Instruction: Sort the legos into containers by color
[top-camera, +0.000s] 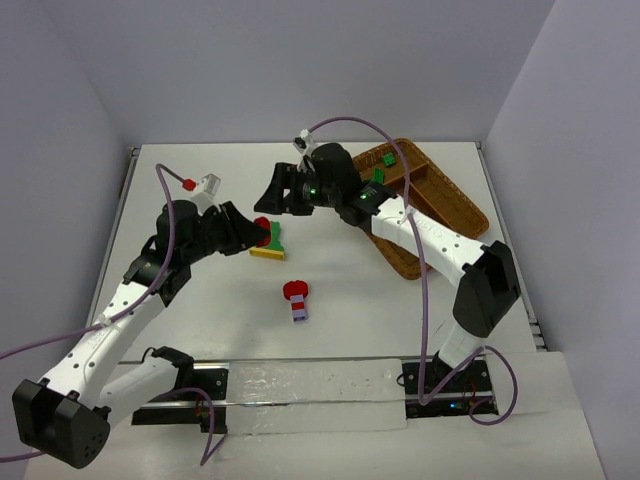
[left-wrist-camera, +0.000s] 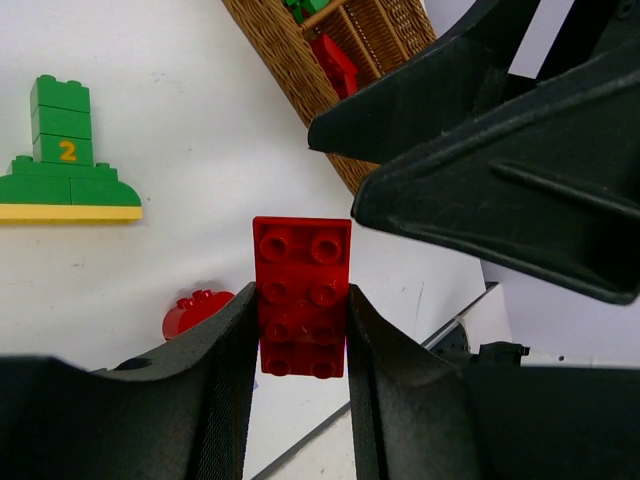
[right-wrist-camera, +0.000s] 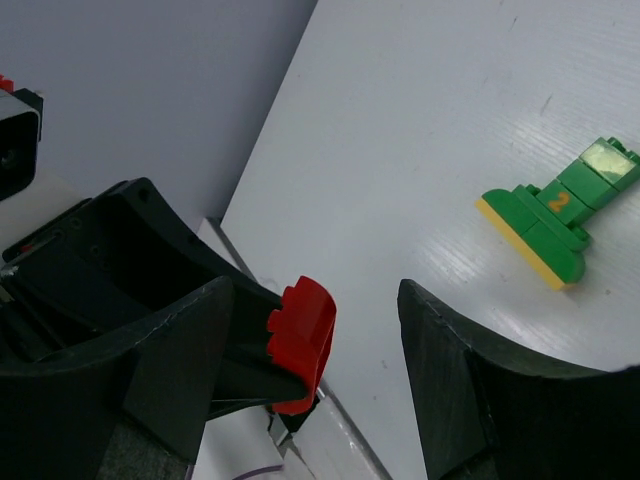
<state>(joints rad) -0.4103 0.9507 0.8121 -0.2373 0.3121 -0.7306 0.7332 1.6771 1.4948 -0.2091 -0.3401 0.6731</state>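
Observation:
My left gripper (left-wrist-camera: 300, 305) is shut on a red lego brick (left-wrist-camera: 302, 290), held above the table (top-camera: 200, 330). From the right, my right gripper (right-wrist-camera: 315, 350) stands open just short of that same red brick (right-wrist-camera: 305, 340). The brick sits nearer its left finger, and no pad presses on it. From above, the two grippers meet at mid-table: left gripper (top-camera: 257, 233), right gripper (top-camera: 272, 196). A green stack on a yellow base (top-camera: 269, 246) lies just below them. A red piece on a lilac brick (top-camera: 297, 300) lies nearer the arms. The wicker tray (top-camera: 455, 215) holds green bricks (top-camera: 387, 160) and a red brick (left-wrist-camera: 335, 62).
The tray lies tilted at the back right, partly under the right arm. A purple cable (top-camera: 428, 300) hangs along the right arm and another (top-camera: 165, 215) loops over the left. A grey rail (top-camera: 310, 385) runs along the near edge between the arm bases.

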